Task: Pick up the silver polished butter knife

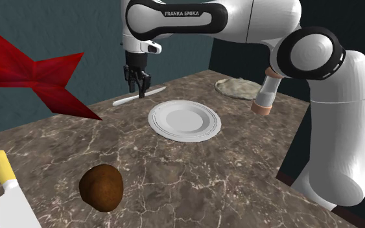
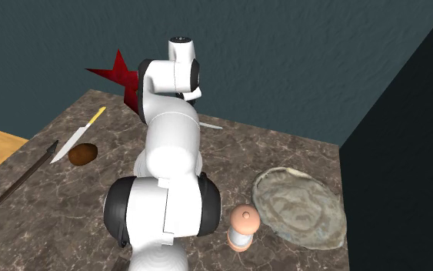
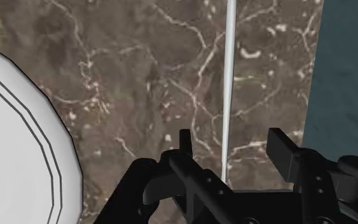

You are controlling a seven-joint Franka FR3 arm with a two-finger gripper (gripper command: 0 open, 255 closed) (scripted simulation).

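The butter knife (image 1: 124, 100) is a thin, plain white strip lying flat on the brown marble counter (image 1: 239, 162) near its far edge, just beyond the white plate (image 1: 185, 121). My gripper (image 1: 137, 91) hangs straight down over the knife's middle. In the wrist view the knife (image 3: 230, 76) runs lengthwise between the two black fingers (image 3: 185, 145), which stand apart on either side without touching it; the gripper (image 3: 233, 149) is open. One end of the knife (image 2: 211, 125) pokes out beside the arm in the second exterior view.
The plate (image 3: 12, 146) lies close beside the gripper. On the counter are also a brown round lump (image 1: 102, 186), a yellow-handled kitchen knife (image 1: 6, 188), a shaker (image 1: 265, 97), a flat grey dish (image 2: 299, 206) and a red star (image 1: 35, 74). A teal wall (image 3: 349, 63) borders the counter.
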